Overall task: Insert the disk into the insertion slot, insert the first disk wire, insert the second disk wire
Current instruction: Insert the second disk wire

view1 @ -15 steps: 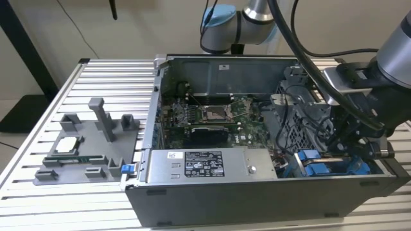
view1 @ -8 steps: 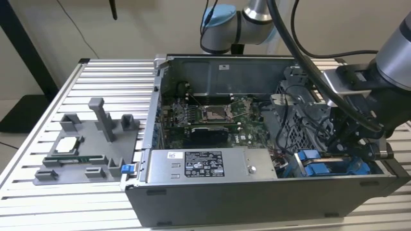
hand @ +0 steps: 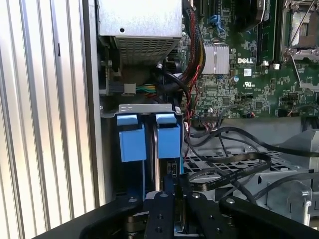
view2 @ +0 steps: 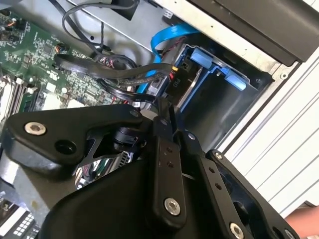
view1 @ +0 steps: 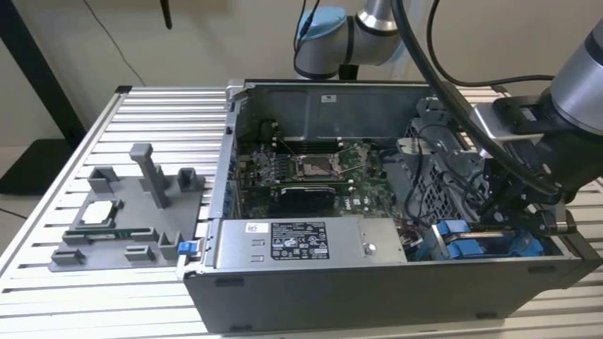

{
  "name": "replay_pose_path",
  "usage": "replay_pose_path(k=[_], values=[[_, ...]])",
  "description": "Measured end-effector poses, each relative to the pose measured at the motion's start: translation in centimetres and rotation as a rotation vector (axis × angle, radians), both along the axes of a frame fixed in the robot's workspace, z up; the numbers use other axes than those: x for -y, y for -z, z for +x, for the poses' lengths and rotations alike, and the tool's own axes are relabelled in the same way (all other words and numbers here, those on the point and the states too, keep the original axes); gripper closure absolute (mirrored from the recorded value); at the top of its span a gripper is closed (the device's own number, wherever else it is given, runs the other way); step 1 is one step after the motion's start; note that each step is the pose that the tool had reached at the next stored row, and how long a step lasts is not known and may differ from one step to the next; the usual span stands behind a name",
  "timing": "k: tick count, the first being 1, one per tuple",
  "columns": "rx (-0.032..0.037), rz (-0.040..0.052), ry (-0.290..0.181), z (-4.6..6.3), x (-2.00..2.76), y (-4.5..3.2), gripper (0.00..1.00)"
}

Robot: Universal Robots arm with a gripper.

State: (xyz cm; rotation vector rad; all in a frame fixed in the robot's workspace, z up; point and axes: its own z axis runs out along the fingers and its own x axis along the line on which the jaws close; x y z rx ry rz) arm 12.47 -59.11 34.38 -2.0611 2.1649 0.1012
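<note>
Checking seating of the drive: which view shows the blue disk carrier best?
The first wrist view: the blue disk carrier faces the camera in the drive cage, just beyond the gripper. The second wrist view catches its blue tabs at an angle to the right of the cables. The exterior view shows blue plastic partly behind the arm.

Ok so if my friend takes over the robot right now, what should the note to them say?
The gripper is low inside the computer case, right by the disk; it is shut.
The disk, in its blue carrier, sits in the insertion slot, beside a second blue carrier.
Done: the disk looks inserted.
Left: the black wires lie loose over the cage; no disk wire can be seen plugged in.
</note>
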Motion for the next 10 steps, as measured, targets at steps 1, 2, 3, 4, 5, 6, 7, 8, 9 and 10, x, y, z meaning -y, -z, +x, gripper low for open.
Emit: replay_pose_path(k=[1,2,3,4,5,6,7,8,9,10], values=[[0.0,0.0,0.0,0.01,-0.01,0.02,1.0],[0.0001,0.0,0.0,0.04,-0.02,0.04,1.0],[0.0,0.0,0.0,0.06,-0.03,0.06,1.0],[0.0,0.0,0.0,0.08,-0.05,0.08,1.0],[0.0,0.0001,0.0,0.1,-0.06,0.1,1.0],[0.0001,0.0,0.0,0.12,-0.08,0.11,1.0],[0.0,0.0,0.0,0.13,-0.09,0.13,1.0],[0.0001,-0.0001,0.0,0.15,-0.11,0.14,1.0],[0.0001,-0.0001,0.0,0.16,-0.13,0.16,1.0],[0.0001,-0.0001,0.0,0.18,-0.15,0.18,1.0]])
